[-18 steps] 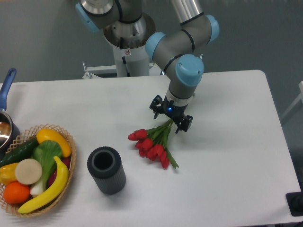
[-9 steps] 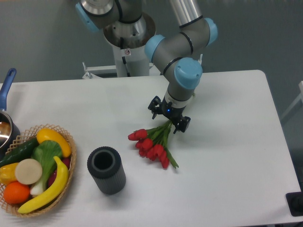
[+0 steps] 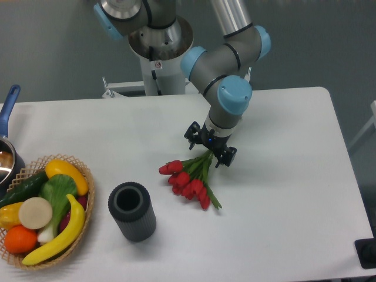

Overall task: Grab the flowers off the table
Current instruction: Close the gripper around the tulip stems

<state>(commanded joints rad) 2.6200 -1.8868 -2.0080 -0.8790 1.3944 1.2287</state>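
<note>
Fingers (image 3: 210, 148) straddling flowers (image 3: 189, 179) stems on table (image 3: 282, 194).

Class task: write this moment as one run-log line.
phase: grasp approach | gripper: over stem end of flowers | jaws: closure unclear | flowers: lying on table

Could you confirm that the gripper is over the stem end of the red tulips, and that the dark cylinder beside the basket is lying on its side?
Not quite: the dark cylinder stands upright, its open top facing up, as the camera view shows. The gripper is indeed over the stem end of the red tulips, and the cylinder is beside the basket.
</note>
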